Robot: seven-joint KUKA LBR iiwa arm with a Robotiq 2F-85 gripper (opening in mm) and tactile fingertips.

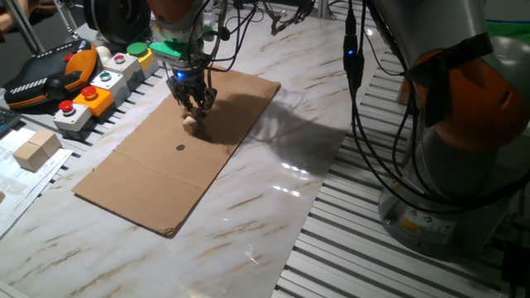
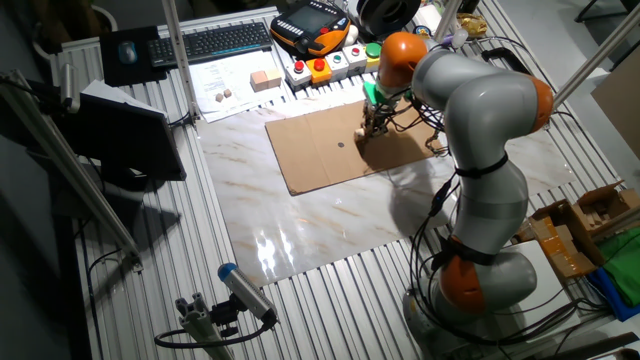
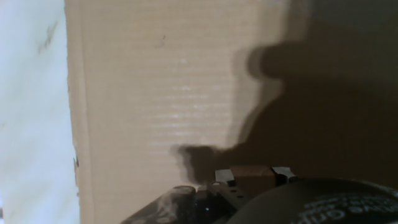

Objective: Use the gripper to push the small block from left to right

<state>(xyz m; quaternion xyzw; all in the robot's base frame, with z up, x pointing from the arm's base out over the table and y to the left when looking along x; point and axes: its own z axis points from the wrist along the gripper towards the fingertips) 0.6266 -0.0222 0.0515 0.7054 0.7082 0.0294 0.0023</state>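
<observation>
Cardboard sheet (image 1: 166, 170) lies below the small block (image 1: 191, 124); we see the end effector (image 1: 197, 108) narrowed, holding it.

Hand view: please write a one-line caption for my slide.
Hand view: the end effector sits low over the cardboard sheet, casting a dark shadow across it.

Small block (image 1: 191, 123): pale, light-wood colour, compact, held in the claw over the brown cardboard sheet (image 1: 157, 182) near its far end, beyond the dark dot (image 1: 180, 148).

Claw (image 1: 196, 109): black, fingered, blue light glowing above the fingers, pointing down, fingertips right at the block, gripping it. Cables trail from the arm.
</observation>
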